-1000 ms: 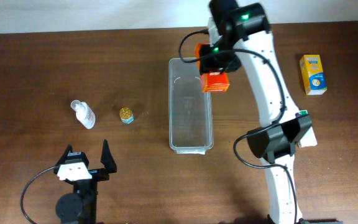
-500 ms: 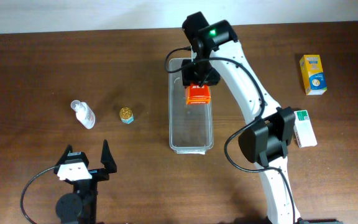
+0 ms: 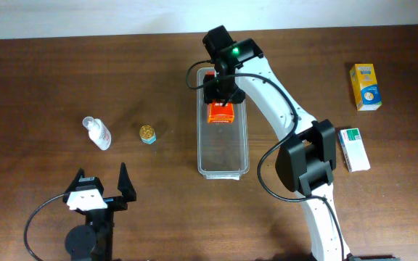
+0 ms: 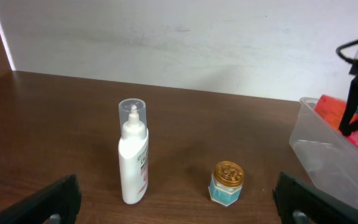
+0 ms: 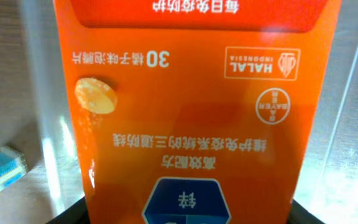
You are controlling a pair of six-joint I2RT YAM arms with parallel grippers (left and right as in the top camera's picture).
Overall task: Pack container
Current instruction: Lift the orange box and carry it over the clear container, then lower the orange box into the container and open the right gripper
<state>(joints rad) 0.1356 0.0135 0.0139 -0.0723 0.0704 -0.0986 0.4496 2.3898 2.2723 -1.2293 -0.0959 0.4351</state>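
While the orange box (image 3: 220,114) is gripped in the right hand (image 3: 218,93) at the far end of the container (image 3: 200,138), long axis fore-aft, the left hand (image 3: 101,175) is noted wide open, empty, farther off.

box (image 3: 221,114) over container (image 3: 223,156); jar (image 3: 147,133), bottle (image 3: 97,133) to L.

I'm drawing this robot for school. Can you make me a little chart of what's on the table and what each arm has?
left end effector: open, holding nothing
right end effector: shut on an orange box, at the container's far end
container: long clear bin, middle of the table
left of container: upright spray bottle, small gold-lidded jar
right of container: yellow box, green-and-white box
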